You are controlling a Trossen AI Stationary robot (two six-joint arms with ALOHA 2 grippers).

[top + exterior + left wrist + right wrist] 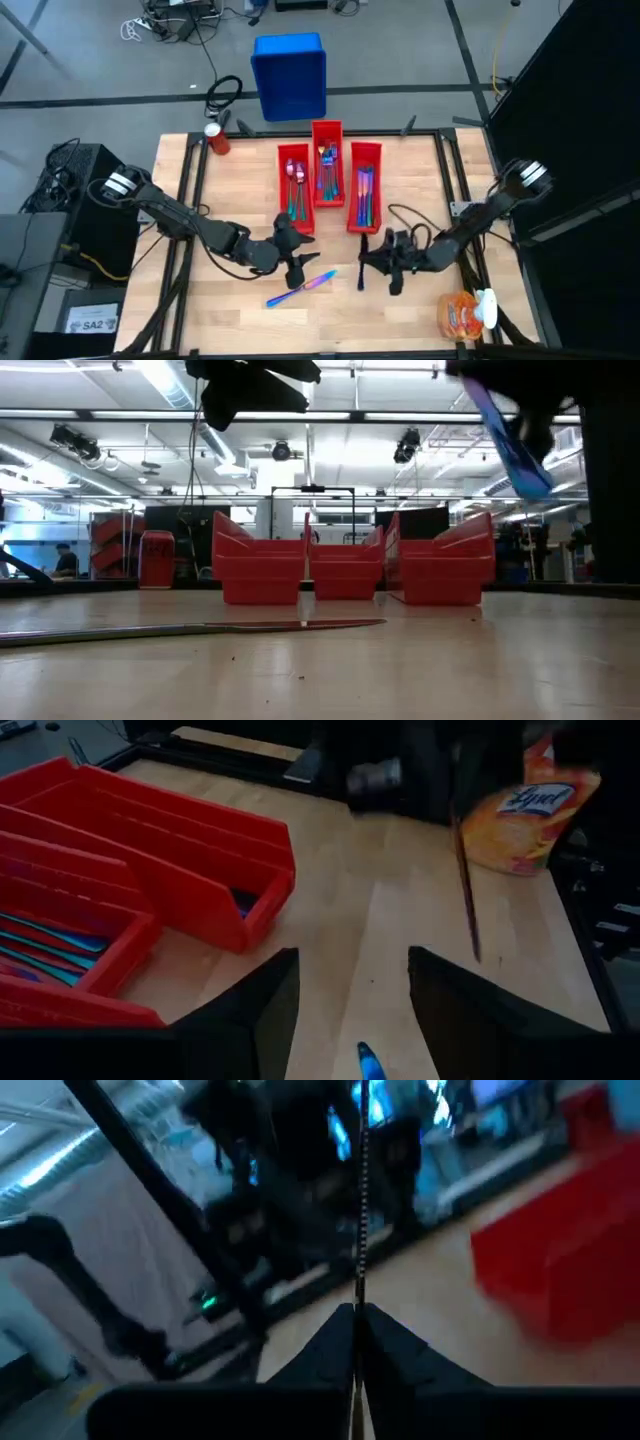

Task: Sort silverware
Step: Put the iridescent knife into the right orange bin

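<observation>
One iridescent piece of silverware [300, 287] lies flat on the wooden table near its front edge, and it also shows in the low view [200, 628]. My left gripper [295, 265] hovers open just above it, its fingers [265, 1010] apart with the piece's blue tip [370, 1065] below them. My right gripper [368, 262], to the right of it, is shut on another slim blue piece [510, 445]. Three long red bins [327, 175] stand side by side at mid-table with silverware lying in them. My right gripper pinches one end of the slim piece [358, 1295] between its two fingertips. The piece sticks out past the fingers, edge-on in the right wrist view. It hangs tilted and clear of the table [465, 885]. The fingers reach in from the table's right.
A Lysol spray bottle [465, 315] lies at the front right corner. A red can [216, 138] stands at the far left corner. A blue bin [290, 75] sits on the floor beyond the far edge. Bare wood stretches along the table's front [220, 320].
</observation>
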